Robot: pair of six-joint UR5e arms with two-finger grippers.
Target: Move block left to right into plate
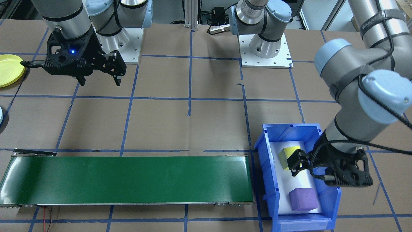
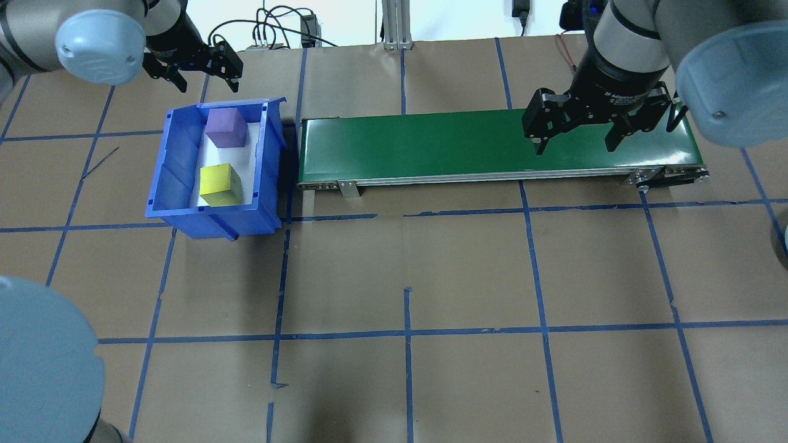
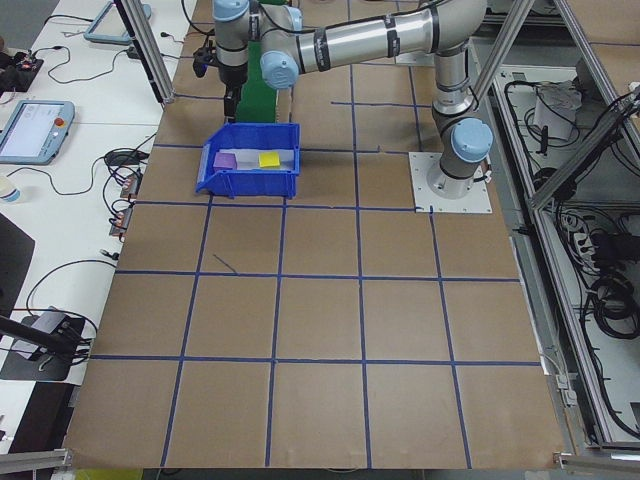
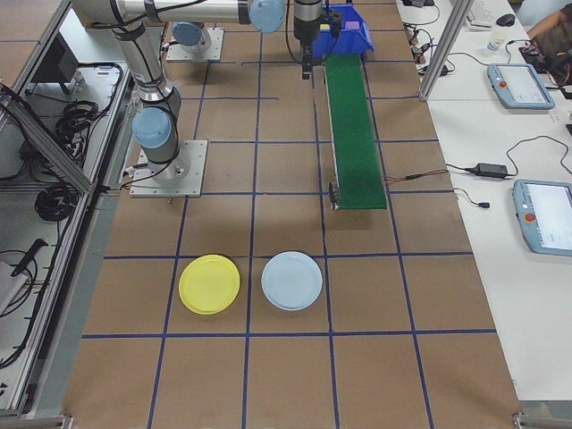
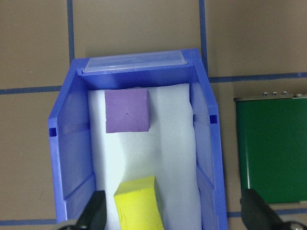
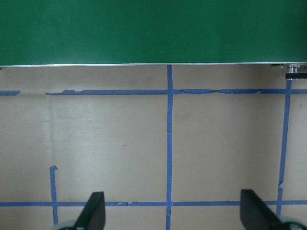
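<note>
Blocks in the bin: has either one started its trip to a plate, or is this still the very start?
Nothing is done yet: the yellow block and purple block both sit in the blue bin. In hand: the left gripper hangs open above the bin. Left: grasp, the green belt, where the right gripper waits open, then a plate.

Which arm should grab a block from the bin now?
Left. The left gripper hangs open over the blue bin holding the yellow block and purple block. The right gripper is open, far off at the conveyor's other end.
</note>
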